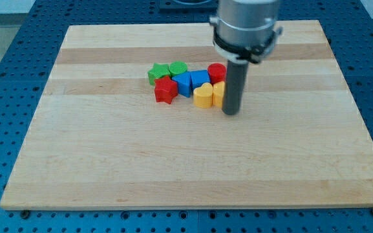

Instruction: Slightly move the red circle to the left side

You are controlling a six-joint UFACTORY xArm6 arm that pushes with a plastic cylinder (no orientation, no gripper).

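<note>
In the camera view, my tip (230, 112) sits just right of the cluster on the pale wooden table (173, 162), touching or nearly touching a yellow block (218, 94). There are no jaws, only a rod. The red circle (216, 71) lies behind that, partly hidden. Pushing left from here risks shoving the yellow heart (203, 95) and blue blocks (191, 82) instead.

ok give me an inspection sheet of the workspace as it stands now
surface: wooden board on a blue perforated table
job's things: red circle, at the cluster's right end, behind the yellow blocks
clutter: green blocks, red star, blue blocks, yellow heart, second yellow block partly hidden
hand: none; my tip sits just right of the yellow blocks
cables: nothing seen
surroundings: grey floor past the table at the top left, something red at the top right edge
</note>
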